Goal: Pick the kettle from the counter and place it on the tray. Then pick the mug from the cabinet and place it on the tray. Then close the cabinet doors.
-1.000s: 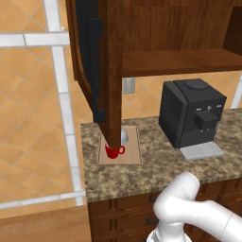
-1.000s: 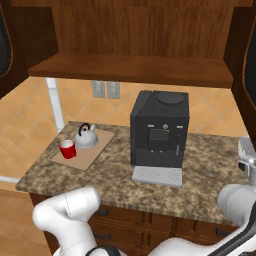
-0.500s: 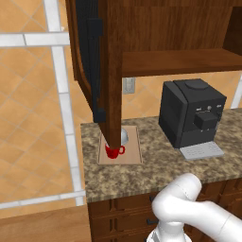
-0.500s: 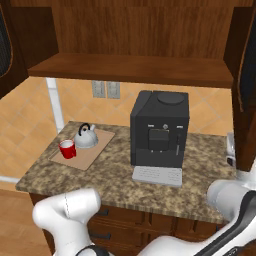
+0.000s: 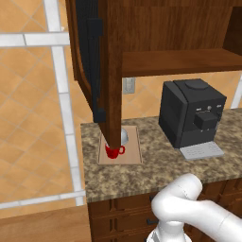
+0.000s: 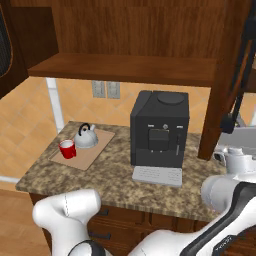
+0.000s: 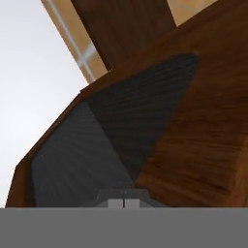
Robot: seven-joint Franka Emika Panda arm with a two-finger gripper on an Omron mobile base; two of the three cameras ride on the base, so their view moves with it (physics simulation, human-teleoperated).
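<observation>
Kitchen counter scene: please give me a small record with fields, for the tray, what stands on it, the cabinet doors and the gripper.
tray: flat on the counter, left of the coffee machine
kettle: on the tray, upright
mug: on the tray, beside the kettle
cabinet doors: left door swung open above the tray; right door also open
gripper: shut, holding nothing, close to a door's dark glass panel
left to do: close the doors
</observation>
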